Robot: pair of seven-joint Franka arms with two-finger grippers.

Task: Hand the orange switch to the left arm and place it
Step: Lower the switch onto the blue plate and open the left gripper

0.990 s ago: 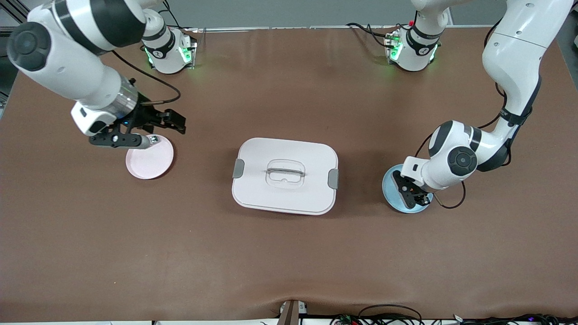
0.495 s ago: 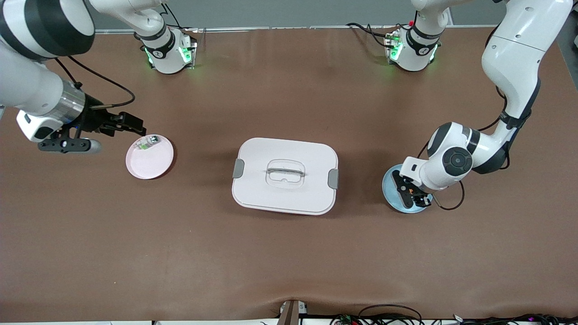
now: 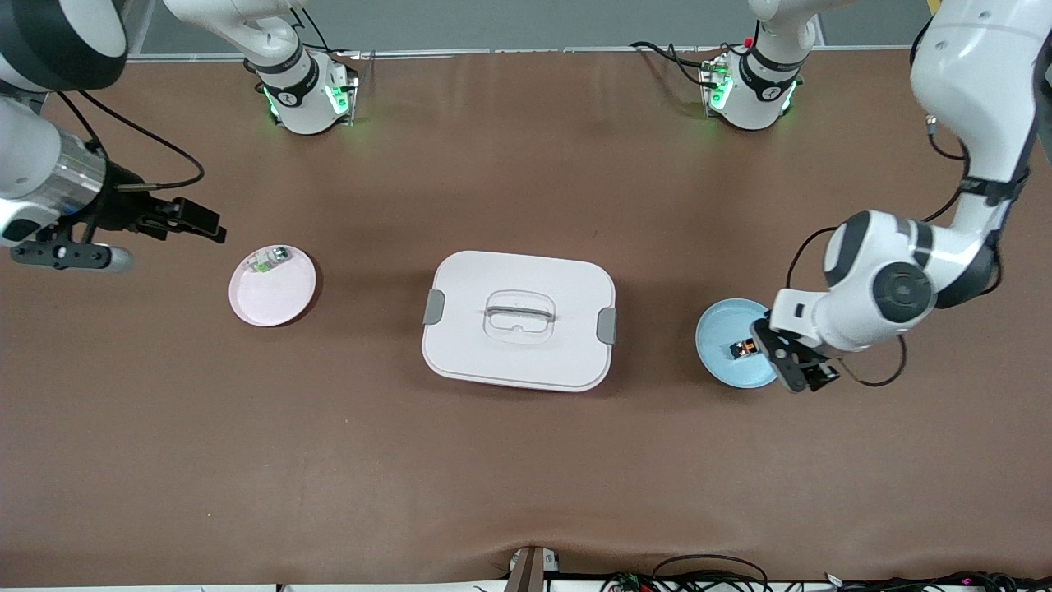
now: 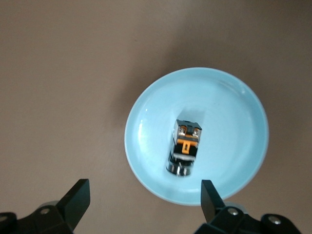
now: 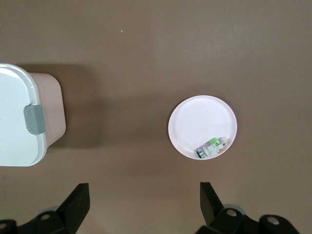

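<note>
Since the orange switch [image 4: 185, 146] lies in the blue plate [image 3: 717, 362], transfer is judged done.
L gripper [image 3: 795, 367] is held over plate edge, fingers apart, empty; R gripper [image 3: 168, 220] is moving away from pink plate [image 3: 283, 300], fingers apart; box [image 3: 519, 319] sits btwn plates, untouched.

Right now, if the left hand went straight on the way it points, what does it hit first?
Probably the blue plate. The left hand is open and looks straight down at it, the near rim between its fingers. The orange switch lies farther in, so likely missed, though depth is unclear.
</note>
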